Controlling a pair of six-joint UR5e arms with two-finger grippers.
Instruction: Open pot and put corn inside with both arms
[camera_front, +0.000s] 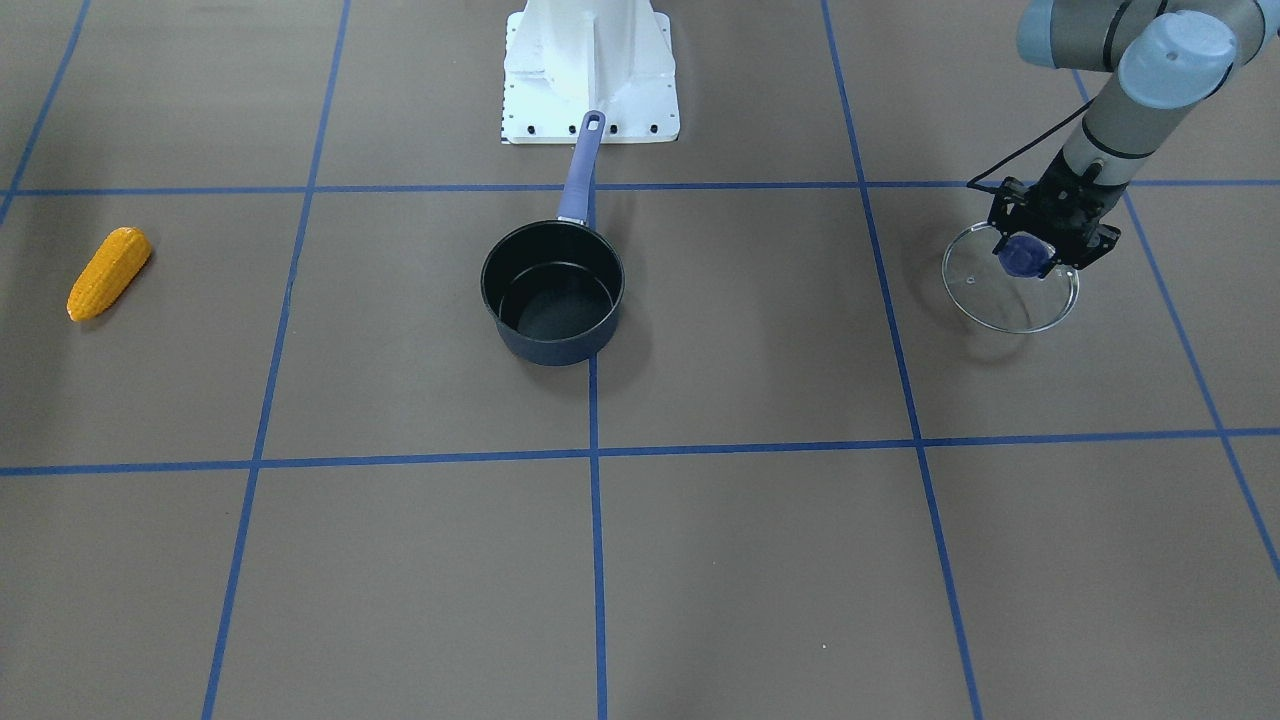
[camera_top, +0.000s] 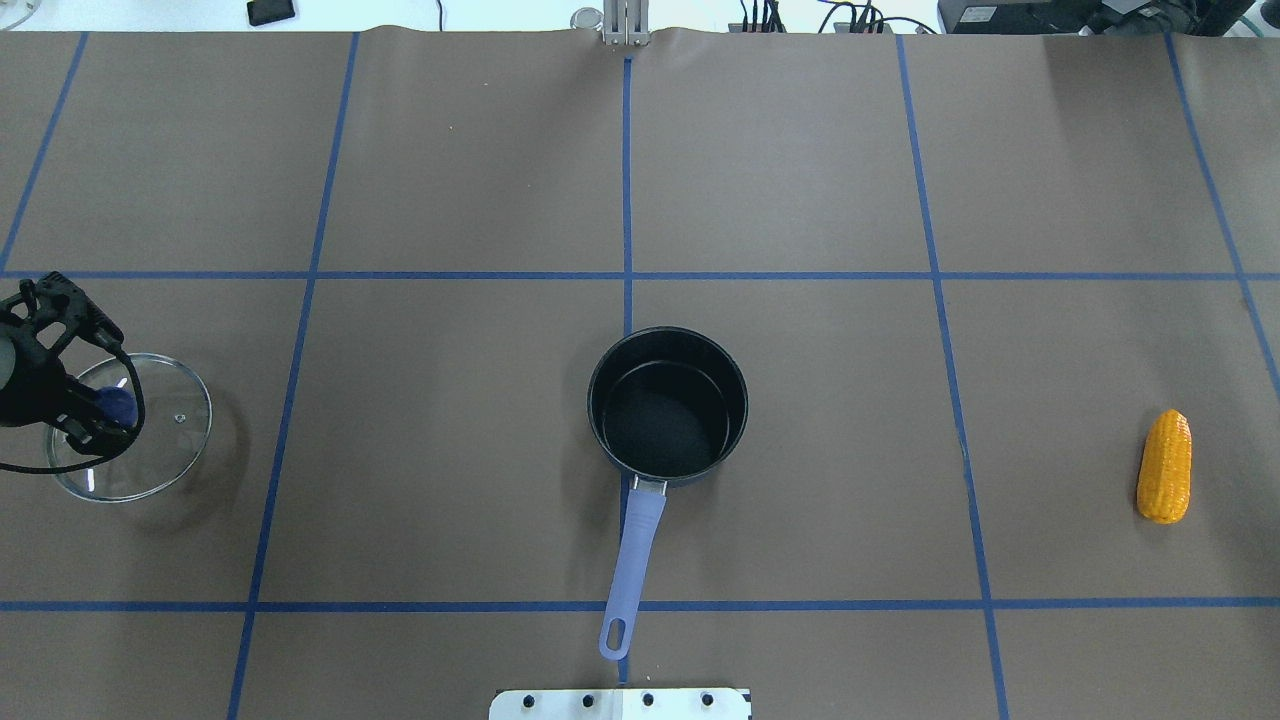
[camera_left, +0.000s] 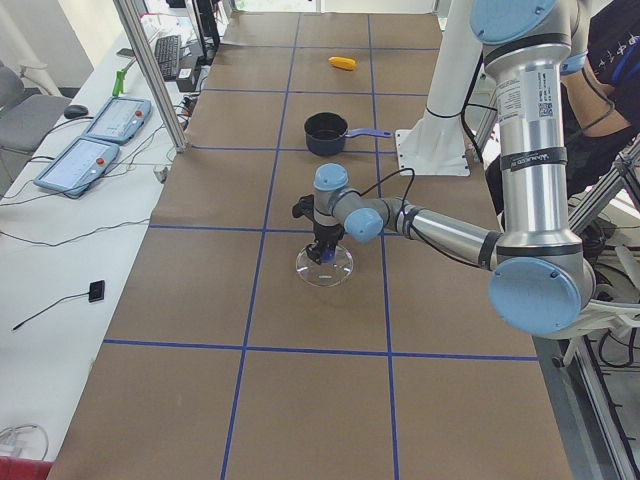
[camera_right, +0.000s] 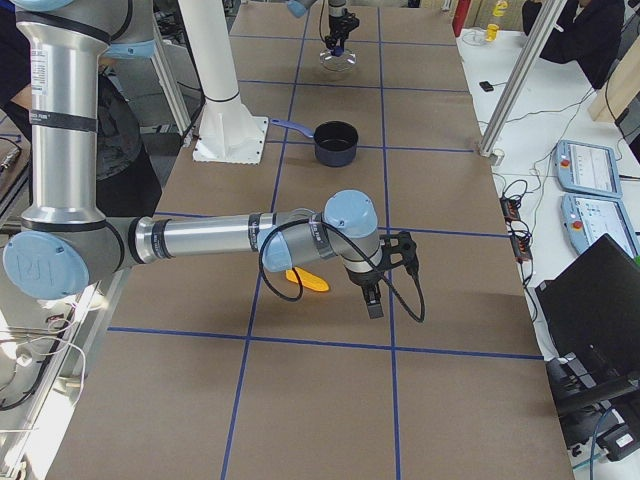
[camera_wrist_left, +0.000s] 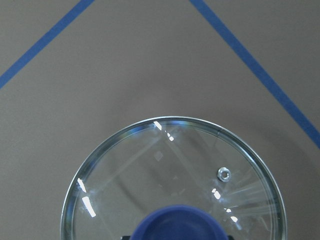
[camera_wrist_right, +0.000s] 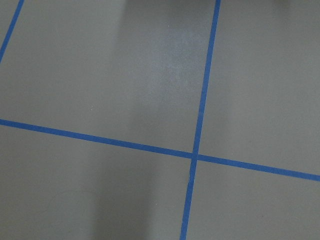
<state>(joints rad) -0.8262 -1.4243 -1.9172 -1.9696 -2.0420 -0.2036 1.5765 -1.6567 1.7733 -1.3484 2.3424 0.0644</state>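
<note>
Clamping a clear glass lid (camera_front: 985, 295) by its blue knob (camera_wrist_left: 180, 222), left gripper (camera_front: 1030, 256) sits well apart from uncovered dark saucepan (camera_front: 555, 345). Near orange-yellow corn cob (camera_front: 108, 273): right gripper (camera_right: 372, 290), open and empty.

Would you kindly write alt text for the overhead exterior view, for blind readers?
An open, empty pot sits at centre, handle toward the bottom edge. At far left the left tool holds a glass lid by its knob; the corn lies far right.

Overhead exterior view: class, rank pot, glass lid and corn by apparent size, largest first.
1. pot, counting its handle (bowl alone looks about as wide as the glass lid)
2. glass lid
3. corn
</note>
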